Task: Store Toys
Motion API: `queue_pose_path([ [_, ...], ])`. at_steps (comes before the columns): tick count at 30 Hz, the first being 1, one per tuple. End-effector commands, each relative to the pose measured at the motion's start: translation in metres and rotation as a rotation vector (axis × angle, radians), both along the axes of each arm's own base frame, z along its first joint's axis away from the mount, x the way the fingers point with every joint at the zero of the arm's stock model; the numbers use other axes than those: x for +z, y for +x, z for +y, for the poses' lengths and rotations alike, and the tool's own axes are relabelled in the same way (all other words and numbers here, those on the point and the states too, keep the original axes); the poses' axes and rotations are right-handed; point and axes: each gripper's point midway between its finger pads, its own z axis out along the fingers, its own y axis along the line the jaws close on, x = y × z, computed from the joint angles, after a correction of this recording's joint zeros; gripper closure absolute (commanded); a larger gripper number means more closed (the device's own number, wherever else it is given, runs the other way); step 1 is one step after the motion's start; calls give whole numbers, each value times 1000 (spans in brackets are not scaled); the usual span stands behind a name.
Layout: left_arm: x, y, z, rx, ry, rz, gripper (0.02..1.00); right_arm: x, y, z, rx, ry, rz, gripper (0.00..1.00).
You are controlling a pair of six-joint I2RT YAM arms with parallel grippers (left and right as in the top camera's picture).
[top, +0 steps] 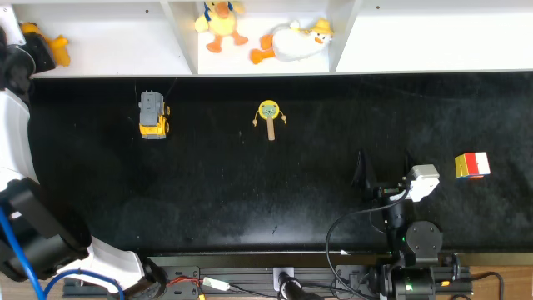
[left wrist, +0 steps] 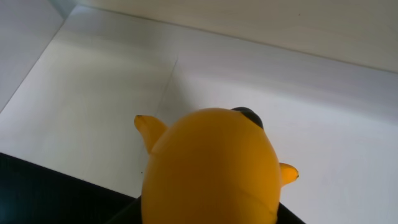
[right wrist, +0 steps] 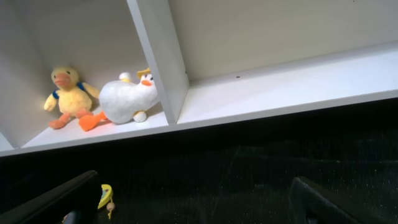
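Note:
An orange-yellow smooth toy point(top: 50, 43) lies in the left compartment of the white shelf point(top: 108, 62), and it looms close in the left wrist view point(left wrist: 211, 168), hiding what is below it. My left gripper point(top: 20, 53) has it between its fingers at the shelf's left end. A yellow and grey toy truck point(top: 153, 114), a yellow rattle drum point(top: 268, 117) point(right wrist: 106, 196) and a colourful cube point(top: 471, 166) lie on the black mat. My right gripper point(top: 383, 171) point(right wrist: 196, 211) hovers open over the mat, left of the cube, holding nothing.
In the shelf's middle compartment sit a yellow duck plush point(top: 221, 21) point(right wrist: 67, 94) and a white duck plush point(top: 293, 42) point(right wrist: 127, 99). Its right compartment point(right wrist: 280, 81) holds nothing. White dividers separate the compartments. Cables run along the table's front edge.

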Motion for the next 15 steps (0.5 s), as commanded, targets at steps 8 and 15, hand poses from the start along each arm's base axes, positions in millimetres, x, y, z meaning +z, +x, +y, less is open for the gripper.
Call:
queue_pose_path([
  [8,-14,17,7,21,-48,-17,757,-3,0,0,-3,3,-3,5],
  [15,-17,19,8,20,-48,-17,597,-3,0,0,-3,3,-3,5],
])
